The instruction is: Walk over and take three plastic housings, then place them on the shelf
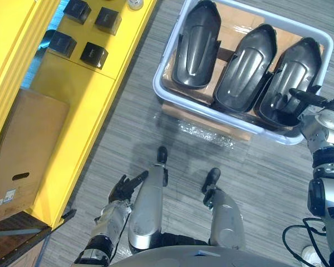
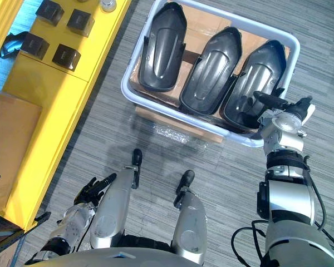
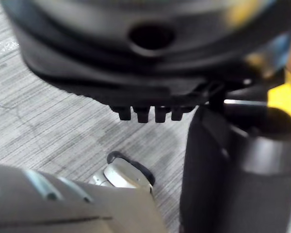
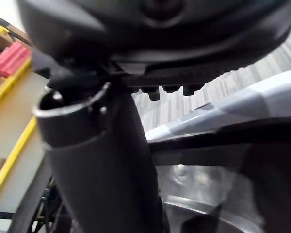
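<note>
Three dark plastic housings lie side by side in a white bin [image 1: 159, 88] on the floor: a left one [image 1: 196, 44], a middle one [image 1: 245, 67] and a right one [image 1: 292, 72]. My right hand [image 2: 267, 101] reaches over the bin's near right rim. Its fingers are straight and open over the near end of the right housing, and its thumb [image 4: 102, 160] sticks out beside them. My left hand [image 1: 125, 186] hangs low beside the yellow shelf [image 1: 72, 83], open with relaxed fingers and holding nothing.
The bin rests on a flat cardboard sheet [image 1: 200, 119] with crumpled plastic wrap at its edge. Several small black boxes [image 1: 93, 54] sit on the yellow shelf surface. A brown cardboard box [image 1: 22, 150] stands at the left. Grey striped floor lies between shelf and bin.
</note>
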Available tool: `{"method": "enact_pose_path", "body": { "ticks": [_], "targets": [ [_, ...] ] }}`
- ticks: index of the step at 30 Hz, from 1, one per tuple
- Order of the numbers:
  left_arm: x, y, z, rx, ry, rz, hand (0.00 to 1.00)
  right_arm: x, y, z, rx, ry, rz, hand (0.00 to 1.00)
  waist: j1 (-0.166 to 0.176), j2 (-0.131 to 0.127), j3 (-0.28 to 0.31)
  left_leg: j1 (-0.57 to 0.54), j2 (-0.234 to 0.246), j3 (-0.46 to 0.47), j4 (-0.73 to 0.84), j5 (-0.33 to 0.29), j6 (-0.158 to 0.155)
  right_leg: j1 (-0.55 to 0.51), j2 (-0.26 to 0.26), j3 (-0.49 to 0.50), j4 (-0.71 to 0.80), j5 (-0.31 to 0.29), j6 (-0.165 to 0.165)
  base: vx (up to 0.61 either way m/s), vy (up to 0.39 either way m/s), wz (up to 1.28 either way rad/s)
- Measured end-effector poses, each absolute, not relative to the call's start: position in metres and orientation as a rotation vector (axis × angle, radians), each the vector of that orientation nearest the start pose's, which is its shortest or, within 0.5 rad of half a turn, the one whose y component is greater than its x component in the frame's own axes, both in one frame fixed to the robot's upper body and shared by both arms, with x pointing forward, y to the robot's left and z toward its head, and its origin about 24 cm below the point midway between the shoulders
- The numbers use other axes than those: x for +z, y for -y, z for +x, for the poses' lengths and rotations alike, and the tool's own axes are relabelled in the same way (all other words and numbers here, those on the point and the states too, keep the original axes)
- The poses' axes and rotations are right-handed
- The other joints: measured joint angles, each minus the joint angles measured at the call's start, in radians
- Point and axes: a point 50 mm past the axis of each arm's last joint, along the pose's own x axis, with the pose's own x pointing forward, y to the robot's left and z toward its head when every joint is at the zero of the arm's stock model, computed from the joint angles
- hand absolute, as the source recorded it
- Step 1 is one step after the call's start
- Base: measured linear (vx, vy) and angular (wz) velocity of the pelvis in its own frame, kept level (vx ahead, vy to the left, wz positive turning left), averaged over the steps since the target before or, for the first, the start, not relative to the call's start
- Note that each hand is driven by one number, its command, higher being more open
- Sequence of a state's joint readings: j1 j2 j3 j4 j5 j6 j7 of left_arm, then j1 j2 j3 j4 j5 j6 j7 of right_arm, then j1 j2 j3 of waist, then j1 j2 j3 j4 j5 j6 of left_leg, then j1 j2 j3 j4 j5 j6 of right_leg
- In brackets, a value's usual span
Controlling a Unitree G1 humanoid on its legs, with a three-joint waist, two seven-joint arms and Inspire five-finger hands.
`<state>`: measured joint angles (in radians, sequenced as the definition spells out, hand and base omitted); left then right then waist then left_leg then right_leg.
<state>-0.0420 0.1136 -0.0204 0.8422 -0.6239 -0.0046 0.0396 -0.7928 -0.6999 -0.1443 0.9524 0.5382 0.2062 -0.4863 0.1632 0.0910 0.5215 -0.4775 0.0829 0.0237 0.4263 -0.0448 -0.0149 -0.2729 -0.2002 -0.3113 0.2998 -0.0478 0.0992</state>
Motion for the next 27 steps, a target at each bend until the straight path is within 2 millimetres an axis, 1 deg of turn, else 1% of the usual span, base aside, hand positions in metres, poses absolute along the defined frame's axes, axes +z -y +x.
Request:
{"method": "enact_pose_path", "body": {
  "ticks": [2,3,4,8,10,11,12,16,19,21,24,27],
  "targets": [
    [-0.121,-0.186,0.183,0.298,-0.768,-0.462,1.00,0.137,0.367,0.337,-0.893,-0.213,0.100,1.00,-0.001,0.003,0.000,0.000,-0.001,-0.002,-0.013,0.008,-0.001,-0.014,-0.009,-0.001,0.022,-0.010,-0.001,-0.02,-0.032,0.08],
    [-0.121,-0.185,0.183,0.295,-0.767,-0.465,1.00,0.136,0.368,0.337,-0.882,-0.225,0.100,0.00,0.002,0.006,0.001,-0.002,-0.001,-0.002,-0.014,0.010,-0.002,-0.022,-0.012,-0.001,0.034,-0.015,-0.002,-0.02,-0.032,0.05],
    [-0.121,-0.185,0.183,0.293,-0.764,-0.467,1.00,0.136,0.367,0.337,-0.875,-0.230,0.095,0.00,0.002,0.008,0.001,-0.002,-0.001,-0.003,-0.015,0.011,-0.003,-0.024,-0.013,-0.001,0.039,-0.017,-0.003,-0.02,-0.022,0.03],
    [-0.121,-0.183,0.182,0.292,-0.759,-0.491,1.00,0.140,0.373,0.335,-0.844,-0.266,-0.023,0.00,0.008,0.013,0.000,-0.005,-0.011,-0.009,-0.032,0.025,-0.008,-0.051,-0.031,-0.009,0.088,-0.042,-0.007,-0.03,-0.021,0.07],
    [-0.121,-0.183,0.182,0.293,-0.759,-0.496,1.00,0.143,0.376,0.333,-0.863,-0.273,-0.084,0.00,0.008,0.013,0.000,-0.012,-0.012,-0.015,-0.035,0.032,-0.012,-0.067,-0.037,-0.014,0.107,-0.053,-0.011,-0.04,-0.029,0.08],
    [-0.121,-0.183,0.182,0.293,-0.759,-0.496,1.00,0.146,0.380,0.332,-0.876,-0.268,-0.091,0.00,0.006,0.014,-0.001,-0.018,-0.013,-0.017,-0.036,0.035,-0.014,-0.076,-0.040,-0.016,0.119,-0.058,-0.013,-0.04,-0.034,0.09],
    [-0.122,-0.182,0.182,0.293,-0.759,-0.499,1.00,0.153,0.386,0.329,-0.905,-0.270,-0.133,0.00,0.005,0.019,0.000,-0.026,-0.013,-0.022,-0.039,0.041,-0.018,-0.090,-0.041,-0.018,0.134,-0.065,-0.017,-0.04,-0.037,0.07],
    [-0.122,-0.181,0.182,0.296,-0.761,-0.507,1.00,0.164,0.390,0.328,-0.950,-0.296,-0.299,0.00,0.000,0.026,-0.001,-0.024,-0.008,-0.033,-0.048,0.053,-0.027,-0.097,-0.043,-0.028,0.161,-0.082,-0.027,-0.02,-0.049,0.07],
    [-0.122,-0.181,0.181,0.296,-0.762,-0.507,1.00,0.175,0.387,0.332,-0.934,-0.293,-0.340,0.00,-0.002,0.028,-0.002,-0.017,-0.001,-0.040,-0.056,0.059,-0.037,-0.101,-0.043,-0.034,0.184,-0.098,-0.037,-0.02,-0.055,0.05],
    [-0.122,-0.180,0.182,0.291,-0.761,-0.508,1.00,0.176,0.382,0.337,-0.901,-0.285,-0.347,0.00,-0.001,0.029,-0.003,-0.007,-0.001,-0.044,-0.074,0.072,-0.041,-0.101,-0.044,-0.037,0.192,-0.103,-0.041,-0.03,-0.060,0.06],
    [-0.122,-0.178,0.181,0.285,-0.763,-0.512,1.00,0.180,0.368,0.347,-0.849,-0.271,-0.363,0.00,0.000,0.034,-0.006,0.005,0.000,-0.051,-0.090,0.085,-0.047,-0.098,-0.043,-0.041,0.203,-0.109,-0.046,-0.02,-0.042,0.06],
    [-0.123,-0.178,0.180,0.283,-0.766,-0.510,1.00,0.177,0.367,0.348,-0.830,-0.295,-0.399,0.00,0.001,0.034,-0.006,0.026,-0.001,-0.054,-0.097,0.088,-0.046,-0.074,-0.041,-0.043,0.195,-0.108,-0.045,-0.01,-0.007,0.05]
  ]
}}
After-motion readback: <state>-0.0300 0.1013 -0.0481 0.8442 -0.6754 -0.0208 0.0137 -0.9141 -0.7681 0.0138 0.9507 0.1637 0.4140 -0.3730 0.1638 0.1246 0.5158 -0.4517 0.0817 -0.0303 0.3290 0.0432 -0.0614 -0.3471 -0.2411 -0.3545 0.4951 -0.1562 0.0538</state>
